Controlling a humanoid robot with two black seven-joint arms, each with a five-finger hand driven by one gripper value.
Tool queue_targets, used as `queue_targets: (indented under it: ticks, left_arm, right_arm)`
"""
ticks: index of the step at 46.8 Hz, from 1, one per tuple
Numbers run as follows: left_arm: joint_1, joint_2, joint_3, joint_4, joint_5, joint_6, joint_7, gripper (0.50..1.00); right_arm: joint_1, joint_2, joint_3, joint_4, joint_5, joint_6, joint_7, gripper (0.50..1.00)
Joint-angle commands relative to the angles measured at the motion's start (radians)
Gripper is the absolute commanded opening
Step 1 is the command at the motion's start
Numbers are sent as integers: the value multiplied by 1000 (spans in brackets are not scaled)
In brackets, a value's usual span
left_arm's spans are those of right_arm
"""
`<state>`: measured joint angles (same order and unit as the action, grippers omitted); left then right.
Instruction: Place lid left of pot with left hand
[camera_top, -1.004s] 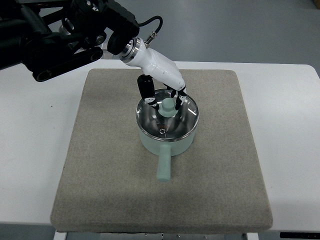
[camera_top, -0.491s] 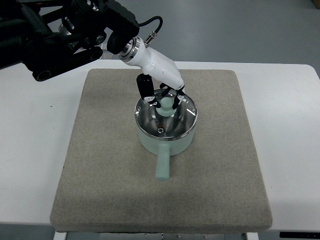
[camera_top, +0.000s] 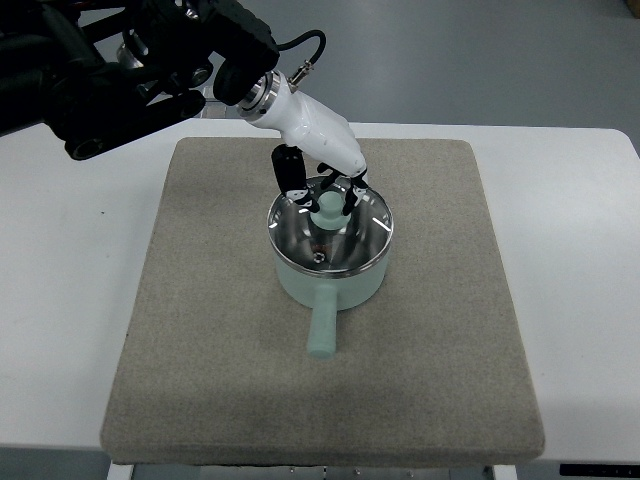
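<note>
A pale green pot with a stubby handle pointing toward the front stands in the middle of the grey mat. Its glass lid, steel-rimmed with a pale green knob, still sits on the pot's mouth. My left hand, white with black fingers, comes in from the upper left and is shut on the lid's knob. The right arm does not show.
The mat lies on a white table. Bare mat stretches left of the pot and in front of it. My dark left arm crosses the upper left corner above the table.
My left hand has shifted the lid and the pot together slightly left; the lid's rim still rests on the pot's rim.
</note>
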<state>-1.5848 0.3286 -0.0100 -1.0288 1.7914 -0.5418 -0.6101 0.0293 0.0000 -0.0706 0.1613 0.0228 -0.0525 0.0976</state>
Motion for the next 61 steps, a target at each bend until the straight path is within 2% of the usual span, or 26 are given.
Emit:
queue_targets:
  ticks: [1,61]
  left_arm:
    - [-6,1,-4,1,-3,2,-1,500]
    - [-26,-2,-25,15,-3,9,-1,500]
  right_arm:
    - [0,0,0,0,-1,0,1,923]
    - [0,0,0,0,0,0,1,924]
